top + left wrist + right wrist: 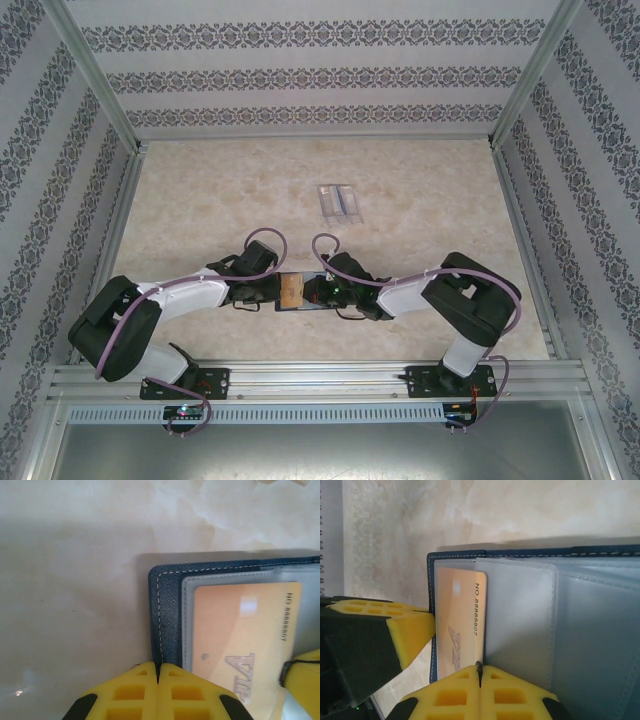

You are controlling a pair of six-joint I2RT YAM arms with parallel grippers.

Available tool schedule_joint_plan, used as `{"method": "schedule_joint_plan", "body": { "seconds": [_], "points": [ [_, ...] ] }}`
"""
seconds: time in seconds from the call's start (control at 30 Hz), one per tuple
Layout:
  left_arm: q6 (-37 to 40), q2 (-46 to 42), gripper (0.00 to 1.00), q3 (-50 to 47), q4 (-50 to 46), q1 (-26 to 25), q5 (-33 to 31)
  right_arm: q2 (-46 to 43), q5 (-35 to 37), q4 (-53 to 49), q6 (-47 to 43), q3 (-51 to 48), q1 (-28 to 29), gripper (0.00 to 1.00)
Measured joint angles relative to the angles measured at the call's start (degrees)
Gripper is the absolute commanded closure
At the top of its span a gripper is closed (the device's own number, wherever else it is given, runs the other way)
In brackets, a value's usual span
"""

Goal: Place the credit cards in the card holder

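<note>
The dark navy card holder [306,305] lies open on the table between my two grippers, its clear sleeves up [167,610] [520,554]. An orange card [240,640] [457,615] marked VIP lies in its left end, partly under a clear sleeve. My left gripper [272,292] [158,672] is shut on the holder's stitched left edge. My right gripper [312,293] [480,672] is shut on the orange card's right edge, where a clear sleeve page begins. The bright blue card is in the transparent case further back.
A transparent plastic case [338,202] lies further back at the table's middle. Patterned walls and metal posts close in the left, right and far sides. Bare table [200,200] surrounds the holder.
</note>
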Motion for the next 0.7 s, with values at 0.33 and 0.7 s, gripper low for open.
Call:
{"method": "schedule_joint_plan", "body": {
  "seconds": [0.33, 0.7],
  "points": [
    [-0.4, -0.3, 0.99, -0.5, 0.7, 0.4, 0.5, -9.1, 3.6, -10.3, -5.3, -0.2, 0.0, 0.64],
    [-0.4, -0.2, 0.99, -0.5, 0.8, 0.4, 0.7, -10.2, 6.3, -14.7, -5.8, -1.3, 0.0, 0.61]
  ]
}}
